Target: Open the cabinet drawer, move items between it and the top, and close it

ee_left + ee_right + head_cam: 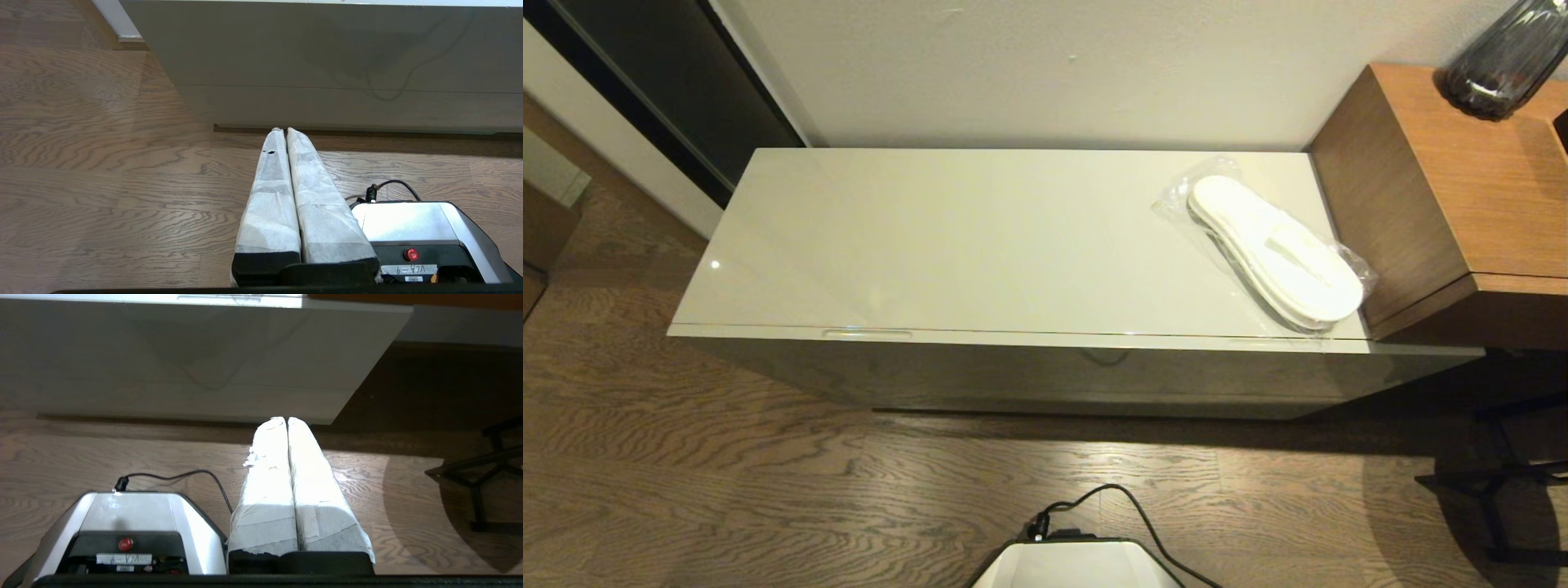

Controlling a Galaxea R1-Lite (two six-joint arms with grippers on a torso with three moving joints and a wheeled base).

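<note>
I see the cabinet drawer (pixel 1045 359) shut, so I can't see inside it. Its long front runs side to side, up ahead of both tools. My left tool (pixel 282 130) and right tool (pixel 287 418) hang well above the floor, fingers pressed together, holding nothing. The slippers (pixel 1274 249) lie on the top (pixel 947 237), at its right end, nearer my right arm.

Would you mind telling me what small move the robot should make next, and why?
Probably raise the left gripper toward the handle slot at the drawer front's top edge: the drawer is closed, the slippers wait on the top, and both grippers hang shut well above the floor, the right gripper included.
</note>
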